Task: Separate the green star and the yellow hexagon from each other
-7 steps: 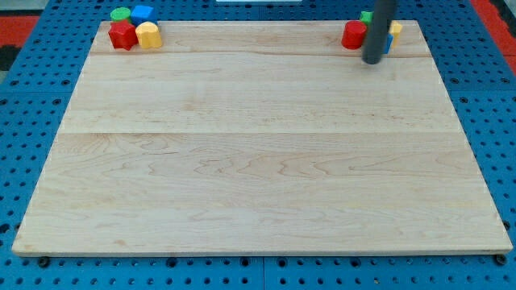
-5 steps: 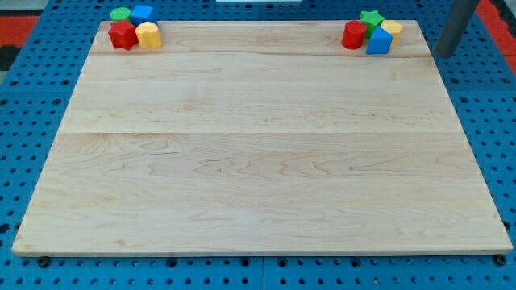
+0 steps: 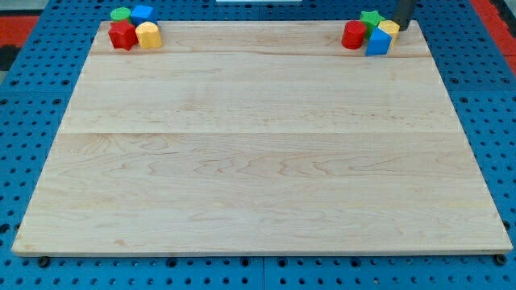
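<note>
The green star (image 3: 371, 18) sits at the board's top right corner, touching the yellow hexagon (image 3: 389, 28) on its right. A blue block (image 3: 378, 42) lies just below them and a red block (image 3: 353, 35) to their left. My tip (image 3: 401, 26) is at the view's top, right beside the yellow hexagon's right side, behind the cluster.
A second cluster sits at the board's top left: a green block (image 3: 121, 14), a blue block (image 3: 143, 13), a red block (image 3: 122, 35) and a yellow block (image 3: 148, 35). The wooden board (image 3: 258, 145) lies on a blue pegboard.
My tip moved from in front of the right cluster out to the right off the board, then up and back left to the yellow hexagon's right side. The yellow hexagon and the blue block below it have moved slightly left.
</note>
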